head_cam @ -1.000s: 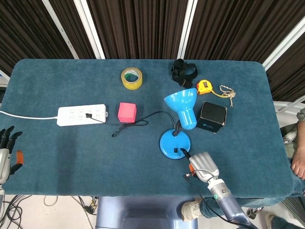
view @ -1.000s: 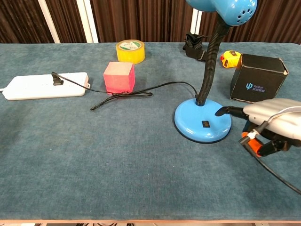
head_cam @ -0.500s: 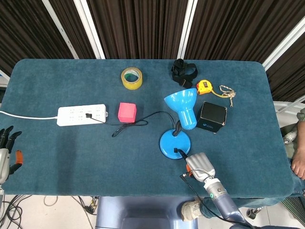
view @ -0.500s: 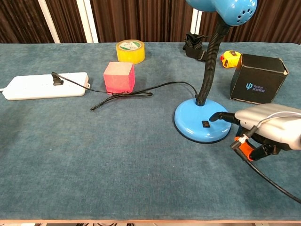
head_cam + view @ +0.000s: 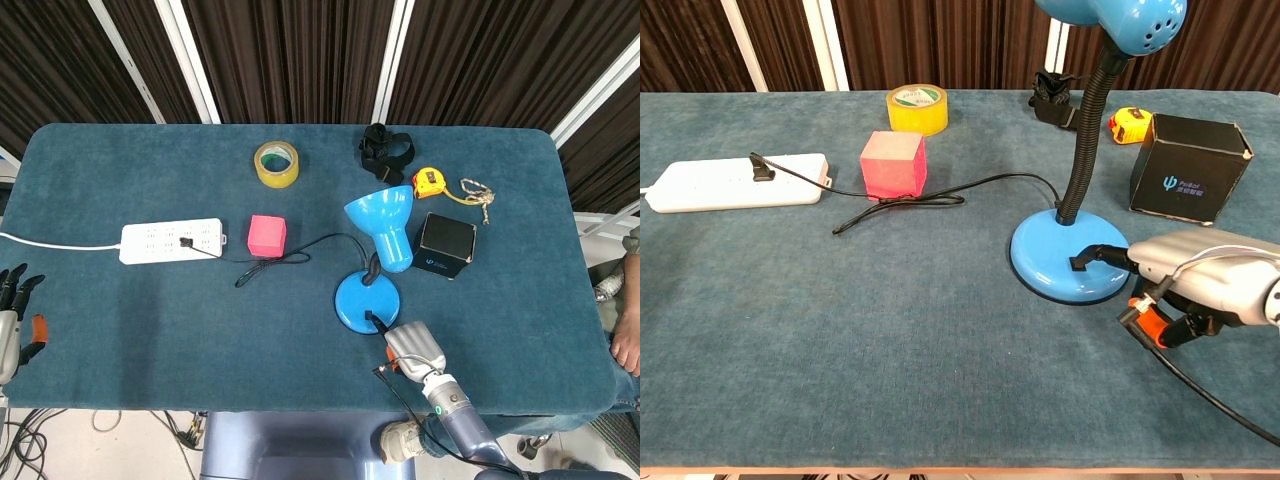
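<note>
A blue desk lamp stands right of the table's middle, with its round base [image 5: 352, 298] [image 5: 1048, 266] on the cloth and its shade [image 5: 384, 224] [image 5: 1120, 20] on a bent black neck. My right hand [image 5: 415, 349] [image 5: 1202, 277] lies at the front edge beside the base. One black fingertip [image 5: 1086, 257] is stretched out onto the base where its small black switch sits; the other fingers are curled under and hold nothing. My left hand [image 5: 14, 318] hangs off the table's left front corner, fingers apart and empty. It shows only in the head view.
The lamp's black cord [image 5: 298, 254] runs left to a white power strip [image 5: 172, 241] [image 5: 735, 181]. A pink cube [image 5: 267, 234], a yellow tape roll [image 5: 276, 163], a black strap [image 5: 385, 148], a yellow tape measure [image 5: 430, 181] and a black box [image 5: 446, 245] [image 5: 1190, 166] lie around the lamp.
My right hand has slid left along the front edge, and its outstretched fingertip has moved from the base's right rim onto the switch. The left hand has hardly moved.
</note>
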You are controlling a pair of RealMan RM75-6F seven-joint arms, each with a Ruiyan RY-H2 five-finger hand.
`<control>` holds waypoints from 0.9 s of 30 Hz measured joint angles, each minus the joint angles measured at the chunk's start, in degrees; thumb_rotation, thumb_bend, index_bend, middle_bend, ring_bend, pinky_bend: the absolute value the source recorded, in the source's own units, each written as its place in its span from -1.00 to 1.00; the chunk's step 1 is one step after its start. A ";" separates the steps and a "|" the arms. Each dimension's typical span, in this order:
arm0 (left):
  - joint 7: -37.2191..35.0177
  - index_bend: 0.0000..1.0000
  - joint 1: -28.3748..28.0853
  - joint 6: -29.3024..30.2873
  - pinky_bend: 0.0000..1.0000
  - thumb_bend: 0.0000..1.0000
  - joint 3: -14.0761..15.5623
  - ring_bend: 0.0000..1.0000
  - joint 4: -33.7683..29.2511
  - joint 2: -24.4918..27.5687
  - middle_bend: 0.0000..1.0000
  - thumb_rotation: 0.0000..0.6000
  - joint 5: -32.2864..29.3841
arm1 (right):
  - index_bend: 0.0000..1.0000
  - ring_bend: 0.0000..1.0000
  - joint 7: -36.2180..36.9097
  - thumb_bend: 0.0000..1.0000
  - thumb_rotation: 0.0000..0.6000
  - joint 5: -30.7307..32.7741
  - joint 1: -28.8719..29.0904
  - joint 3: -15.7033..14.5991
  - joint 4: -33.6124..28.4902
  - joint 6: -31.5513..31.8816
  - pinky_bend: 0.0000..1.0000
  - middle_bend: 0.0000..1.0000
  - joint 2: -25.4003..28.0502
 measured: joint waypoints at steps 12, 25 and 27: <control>-0.06 -0.65 -0.01 0.10 -0.96 0.25 -0.05 -1.00 0.06 -0.05 -0.94 1.00 0.03 | -0.43 0.67 -0.29 0.50 1.00 1.09 0.74 -1.10 -0.25 0.63 1.00 0.54 0.20; 0.06 -0.65 0.01 0.30 -0.96 0.25 -0.02 -1.00 0.25 -0.14 -0.94 1.00 0.21 | -0.14 0.67 0.62 0.50 1.00 1.43 1.04 -2.14 0.30 0.93 1.00 0.54 0.23; 0.09 -0.65 0.01 0.33 -0.96 0.25 -0.02 -1.00 0.28 -0.16 -0.94 1.00 0.24 | -0.10 0.67 0.69 0.50 1.00 1.24 1.06 -2.31 0.16 1.09 1.00 0.54 0.26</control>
